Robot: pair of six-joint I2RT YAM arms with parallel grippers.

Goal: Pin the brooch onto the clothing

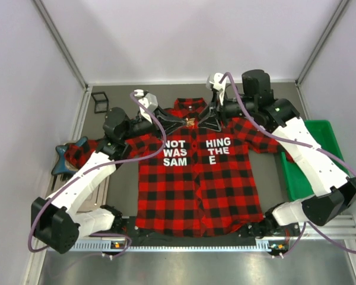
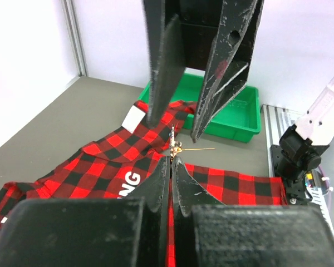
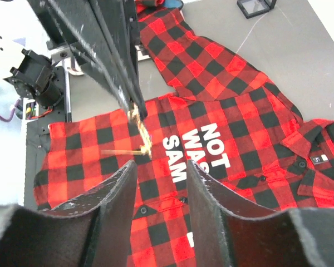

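Right now both arms meet over the upper chest of the clothing (image 1: pixel 196 190), a red-and-black plaid shirt lying flat and face up. My left gripper (image 2: pixel 171 161) has its fingers pressed together, pinching the brooch (image 2: pixel 176 148) at their very tips. It is held over the fabric near the collar, above the white lettering. A thin pin shaft (image 2: pixel 203 148) sticks out sideways from it, roughly level with the cloth and pointing toward the shirt's hem. My right gripper (image 3: pixel 161 167) is partly open and holds nothing. The brooch sits just ahead of its gap, so I judge that arm is placed to take the shaft or steady the cloth. The brooch is too small for me to make out its shape or clasp, and the point is well clear of the shirt.
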